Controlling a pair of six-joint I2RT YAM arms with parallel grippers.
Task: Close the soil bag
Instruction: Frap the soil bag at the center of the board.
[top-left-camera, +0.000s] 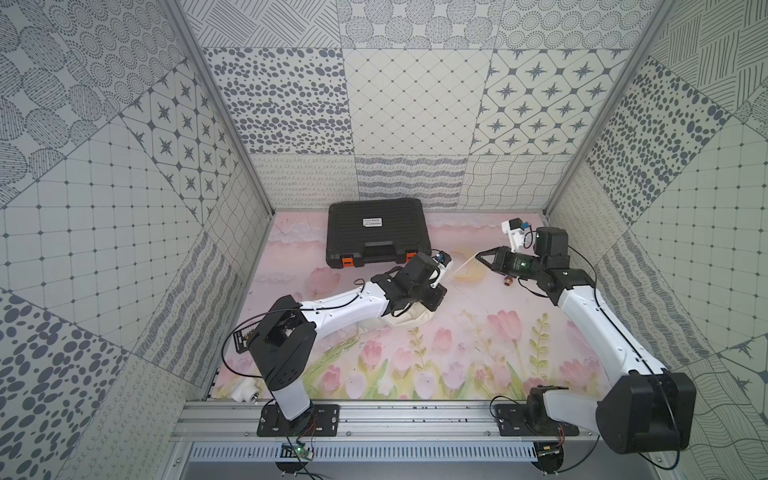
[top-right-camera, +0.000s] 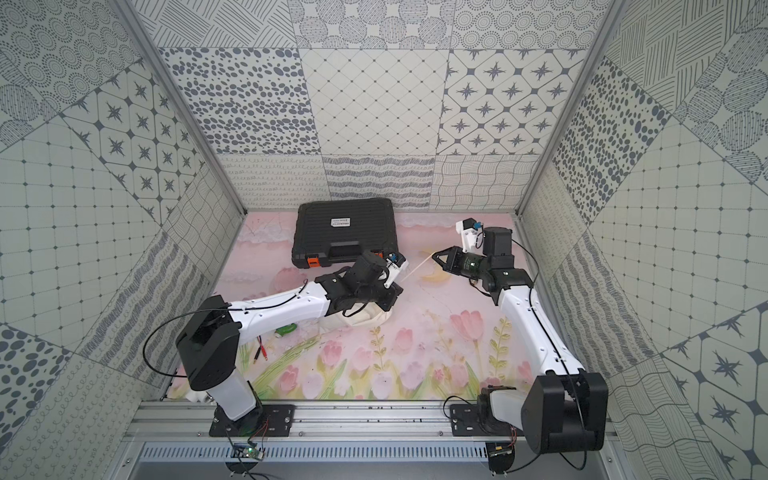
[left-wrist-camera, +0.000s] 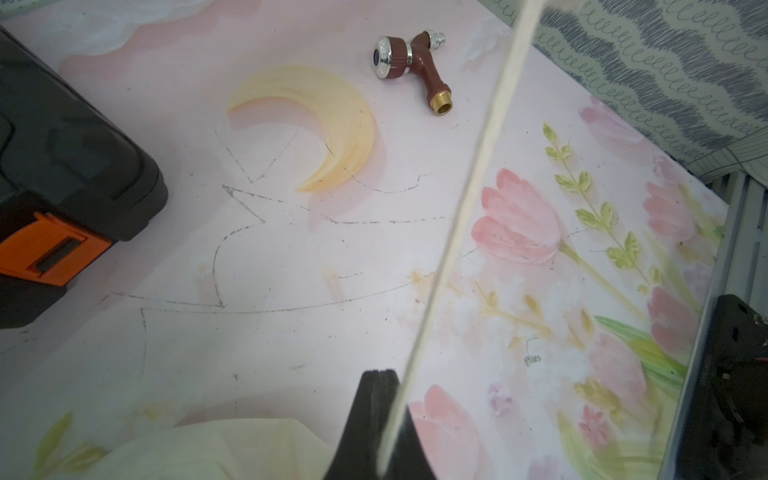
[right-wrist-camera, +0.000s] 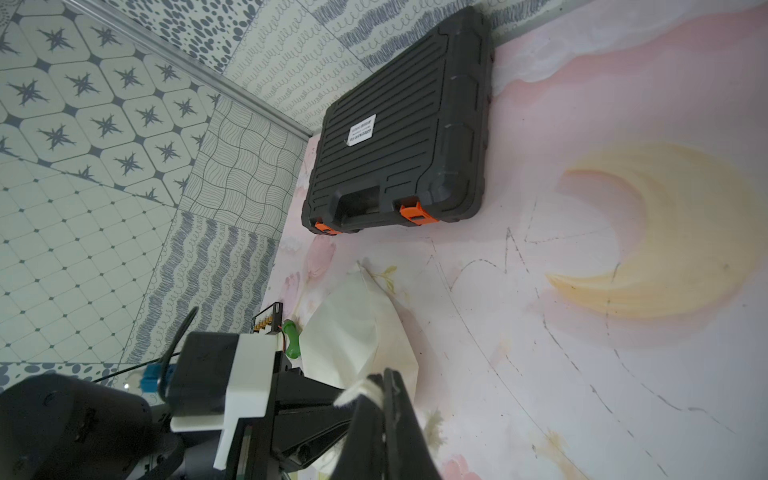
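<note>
My right claw (right-wrist-camera: 384, 376) is clamping on the frayed end of the one cord (left-wrist-camera: 464, 208), which is stretching taut toward my left claw (left-wrist-camera: 378, 374). That one is pressing its jaws together with the cord running alongside, and I cannot tell whether it is gripping anything. One soil bag (top-left-camera: 409, 321) is lying on the flowered mat (top-left-camera: 457, 353) under my left wrist, in front of one black case (top-left-camera: 376, 232) showing two orange latches (right-wrist-camera: 417, 214). One brown nozzle (left-wrist-camera: 411, 62) is lying near my right claw, and one green object (top-right-camera: 286, 330) beside the bag. The case is carrying one white sticker (right-wrist-camera: 361, 129), its print too small to read.
</note>
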